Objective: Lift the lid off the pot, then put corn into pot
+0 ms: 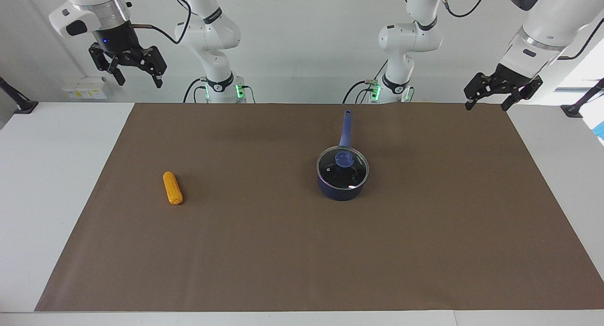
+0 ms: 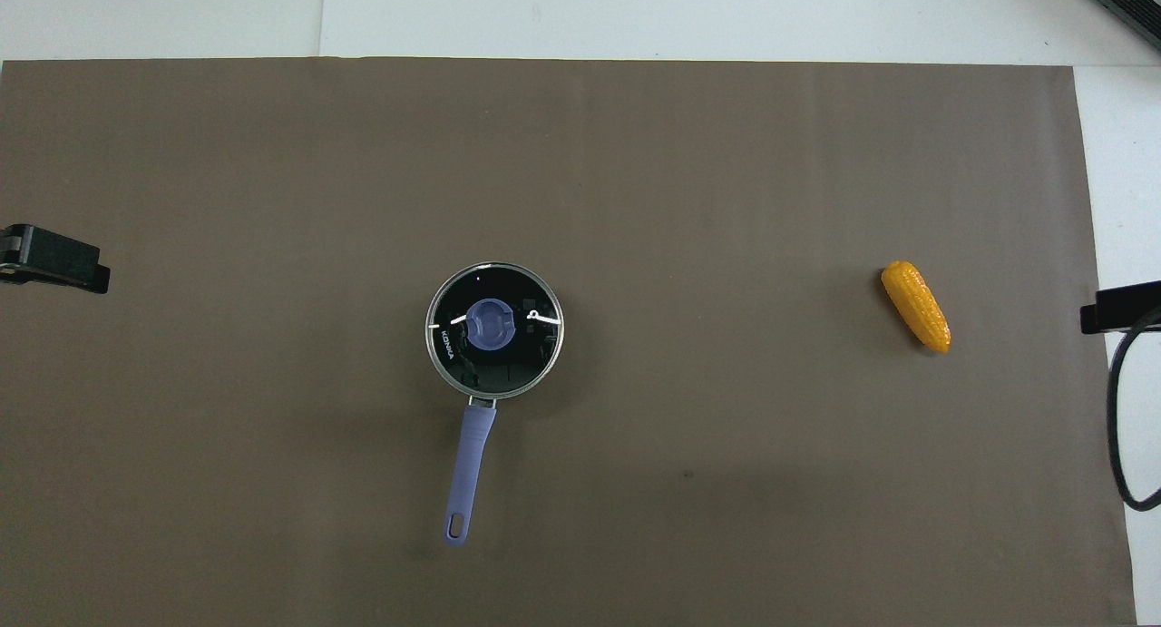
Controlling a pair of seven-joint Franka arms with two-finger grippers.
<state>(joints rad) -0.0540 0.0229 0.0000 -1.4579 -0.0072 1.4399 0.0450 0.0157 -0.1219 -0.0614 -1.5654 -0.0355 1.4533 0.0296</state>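
Note:
The dark blue pot (image 1: pixel 341 190) stands on the brown mat, its long handle (image 2: pixel 472 464) pointing toward the robots. The glass lid (image 1: pixel 353 174) with its blue knob sits on the pot, and it also shows in the overhead view (image 2: pixel 521 355). The orange-yellow corn (image 1: pixel 172 188) lies on the mat toward the right arm's end, seen from overhead too (image 2: pixel 916 306). My left gripper (image 1: pixel 486 106) hangs open and empty, high over the middle of the mat's edge at the left arm's end. My right gripper (image 1: pixel 139 80) hangs open and empty, high over the right arm's end.
The brown mat (image 1: pixel 302 260) covers most of the white table (image 1: pixel 52 184). Both arm bases stand at the table's edge nearest the robots. A black cable (image 2: pixel 1125 409) hangs at the right arm's end.

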